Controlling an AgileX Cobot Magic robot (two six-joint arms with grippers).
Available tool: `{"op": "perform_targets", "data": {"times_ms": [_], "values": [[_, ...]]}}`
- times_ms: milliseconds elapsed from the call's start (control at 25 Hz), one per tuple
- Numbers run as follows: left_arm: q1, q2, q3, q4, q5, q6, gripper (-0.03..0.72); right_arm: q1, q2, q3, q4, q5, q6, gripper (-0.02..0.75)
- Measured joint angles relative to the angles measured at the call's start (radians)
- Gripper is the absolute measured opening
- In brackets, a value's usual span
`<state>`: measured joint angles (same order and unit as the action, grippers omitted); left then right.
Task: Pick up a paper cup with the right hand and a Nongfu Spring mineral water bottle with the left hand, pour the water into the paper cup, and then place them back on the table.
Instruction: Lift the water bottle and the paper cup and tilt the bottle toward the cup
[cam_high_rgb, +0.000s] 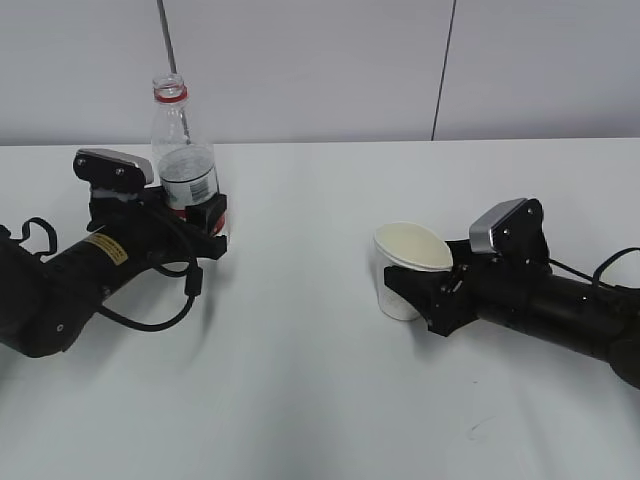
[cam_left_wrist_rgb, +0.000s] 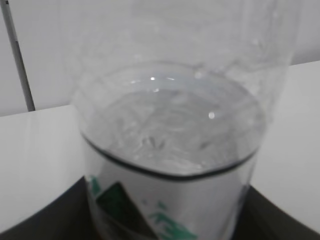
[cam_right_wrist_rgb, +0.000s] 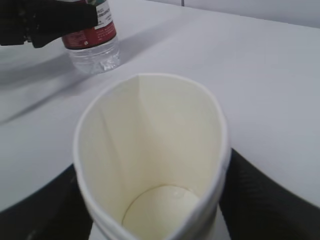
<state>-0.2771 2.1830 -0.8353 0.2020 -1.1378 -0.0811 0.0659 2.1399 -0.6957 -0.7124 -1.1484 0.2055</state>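
The Nongfu Spring bottle (cam_high_rgb: 184, 140) stands upright at the back left of the white table (cam_high_rgb: 300, 380), uncapped, about half full. My left gripper (cam_high_rgb: 203, 214) is shut on its labelled lower part; in the left wrist view the bottle (cam_left_wrist_rgb: 170, 150) fills the frame between the black fingers (cam_left_wrist_rgb: 47, 220). It also shows in the right wrist view (cam_right_wrist_rgb: 95, 40). The paper cup (cam_high_rgb: 408, 262) sits right of centre, its rim squeezed oval. My right gripper (cam_high_rgb: 418, 290) is closing on it. In the right wrist view the cup (cam_right_wrist_rgb: 150, 140) stands between the black fingers (cam_right_wrist_rgb: 272, 200).
A grey wall with vertical seams (cam_high_rgb: 440, 70) runs behind the table's far edge. A faint scuff mark (cam_high_rgb: 481, 430) lies on the table near the front right. Bare white tabletop lies between the two arms.
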Motion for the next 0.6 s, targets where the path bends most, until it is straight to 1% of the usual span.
{"op": "perform_targets", "data": {"times_ms": [160, 320, 600], "values": [[0.000, 0.000, 0.000, 0.001, 0.000, 0.000, 0.414, 0.000, -0.003, 0.000, -0.043, 0.000, 0.014, 0.519], [0.000, 0.000, 0.000, 0.002, 0.000, 0.000, 0.412, 0.000, -0.011, -0.006, -0.082, 0.000, 0.029, 0.498], [0.000, -0.019, 0.000, 0.035, 0.029, 0.000, 0.412, 0.000, -0.033, -0.008, -0.099, 0.000, 0.059, 0.487]]}}
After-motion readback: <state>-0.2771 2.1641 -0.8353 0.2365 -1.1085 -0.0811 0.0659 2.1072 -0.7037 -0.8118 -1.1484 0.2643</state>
